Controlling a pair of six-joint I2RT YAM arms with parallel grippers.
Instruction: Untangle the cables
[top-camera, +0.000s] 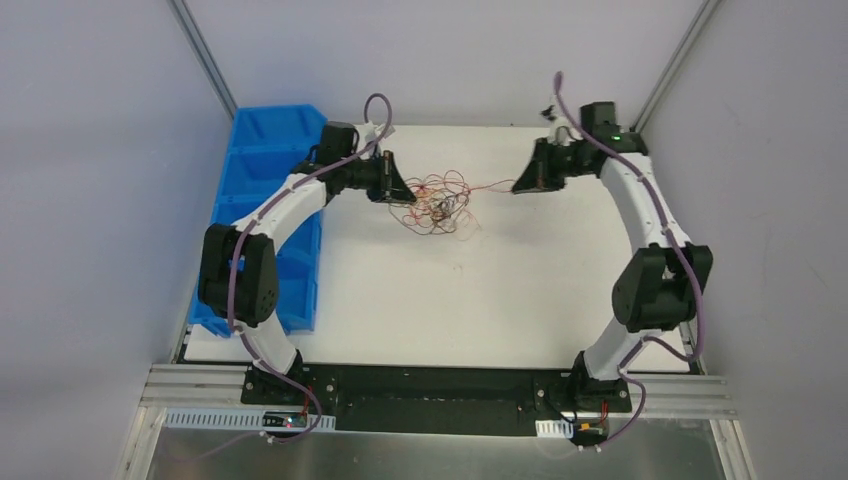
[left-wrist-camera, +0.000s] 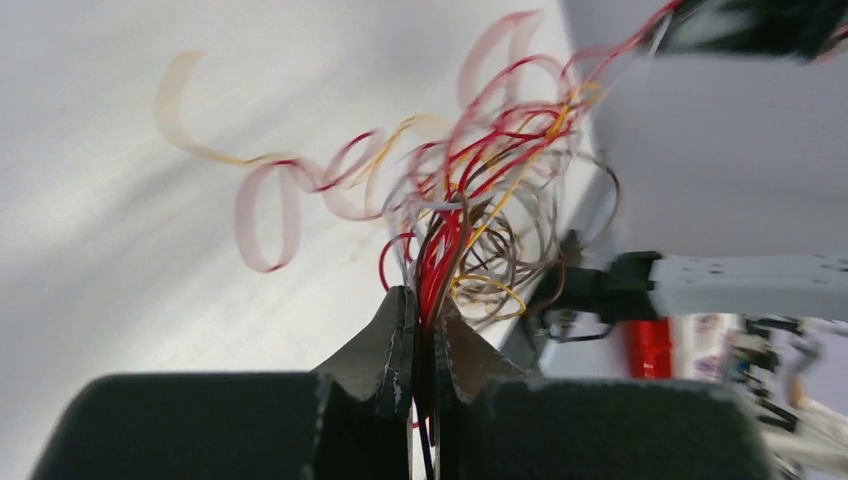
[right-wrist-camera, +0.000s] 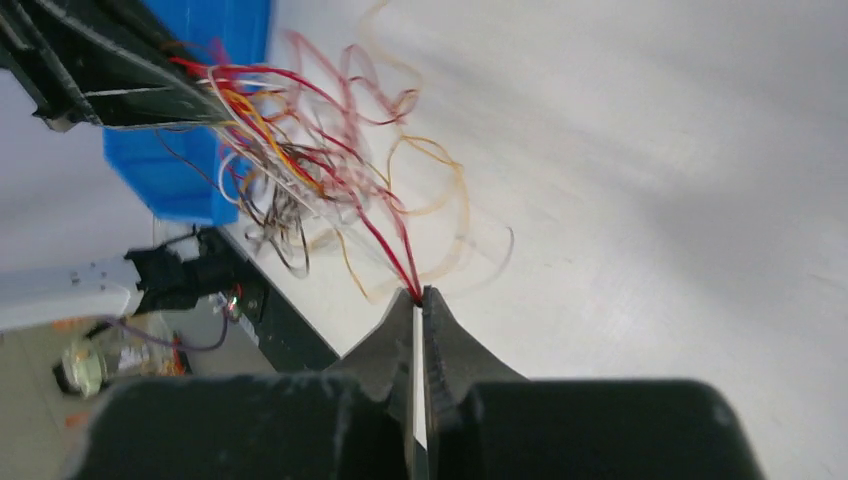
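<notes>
From above, wiry, looping cables (top-camera: 437, 203) tangle at the far middle of the smooth white surface (top-camera: 400, 300), which spreads wide nearer the arms. Blue bins (top-camera: 262, 150) line its left edge.

Left wrist: the left claw (left-wrist-camera: 425, 312) clamps a red-and-black bundle.

Right wrist: the right claw (right-wrist-camera: 420, 297) pinches red strands.

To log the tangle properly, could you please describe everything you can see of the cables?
The cables are a small knot of hair-thin, looping wires in red, orange-yellow, black and white. It is toward the white table's far side, strung between the grippers: the left gripper is shut on several strands, and the right gripper is shut on a red strand stretched out sideways.
</notes>
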